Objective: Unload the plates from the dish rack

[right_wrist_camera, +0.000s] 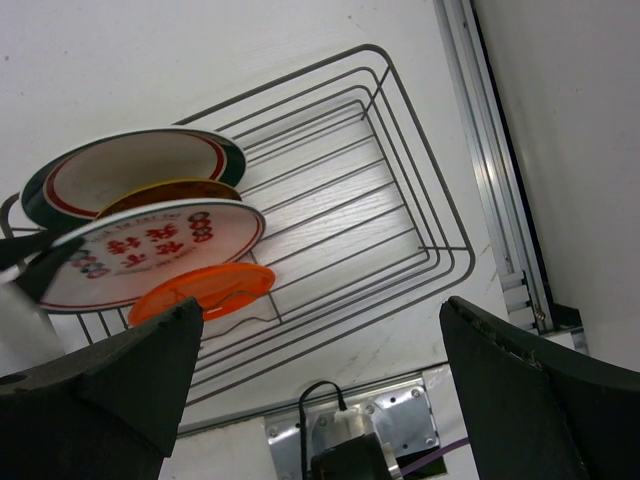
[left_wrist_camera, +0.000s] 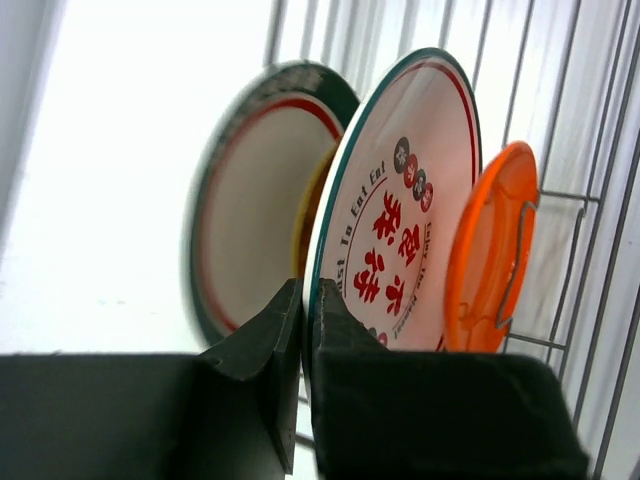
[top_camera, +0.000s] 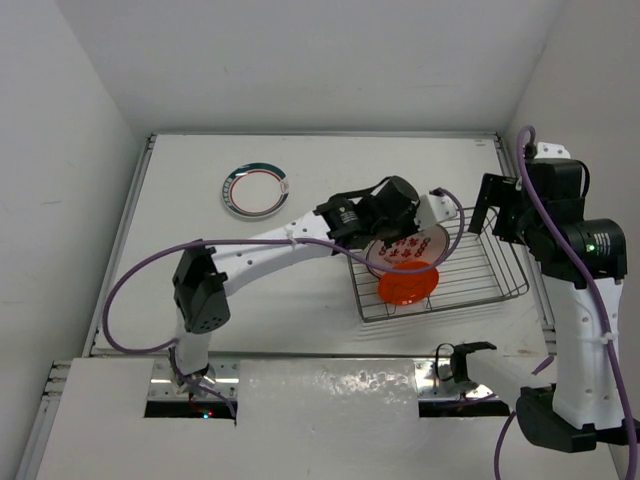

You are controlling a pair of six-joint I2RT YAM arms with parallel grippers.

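Note:
The dish rack point(top_camera: 480, 280) is a silver wire basket right of centre. Standing in its left end are a white plate with red characters point(top_camera: 412, 248) and an orange plate point(top_camera: 408, 285). My left gripper point(top_camera: 398, 238) is shut on the top rim of the red-character plate point(left_wrist_camera: 400, 230), one finger on each face. Behind that plate stand a yellow plate point(left_wrist_camera: 312, 205) and a dark-rimmed plate point(left_wrist_camera: 250, 200); the orange plate point(left_wrist_camera: 490, 250) is in front. My right gripper point(top_camera: 490, 215) hovers open and empty above the rack's right end point(right_wrist_camera: 400, 180).
A white plate with a teal-and-red rim point(top_camera: 255, 191) lies flat on the table at the back left. The rack's right half point(right_wrist_camera: 350, 210) holds bare wires. A metal rail point(right_wrist_camera: 495, 170) runs along the table's right edge.

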